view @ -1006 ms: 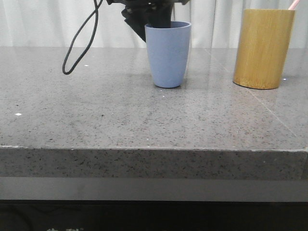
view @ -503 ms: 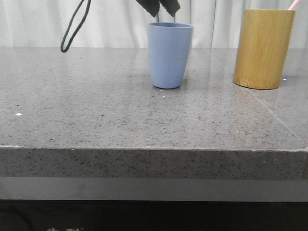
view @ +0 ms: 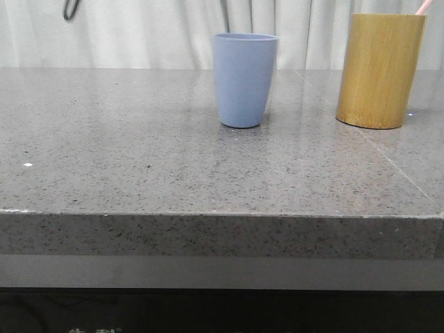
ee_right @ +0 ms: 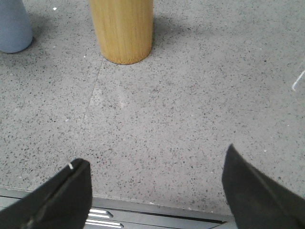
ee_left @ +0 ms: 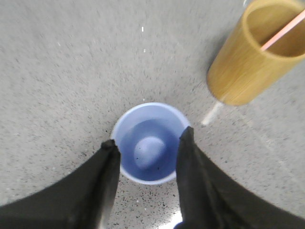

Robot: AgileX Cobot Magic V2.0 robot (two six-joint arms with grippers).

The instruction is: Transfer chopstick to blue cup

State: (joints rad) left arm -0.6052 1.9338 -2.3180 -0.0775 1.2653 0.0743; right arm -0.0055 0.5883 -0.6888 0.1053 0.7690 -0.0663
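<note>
The chopstick (ee_left: 282, 31) is a thin, pale pink stick leaning inside the bamboo holder (ee_left: 248, 62), which stands on the tabletop (view: 139, 159) near the blue cup (ee_left: 150, 143). I judge it light, stiff and slick, best pinched near its exposed top end. My left fingers (ee_left: 145, 164) are spread open above the cup's empty mouth; my right fingers (ee_right: 157, 191) hang wide open, holding nothing.
</note>
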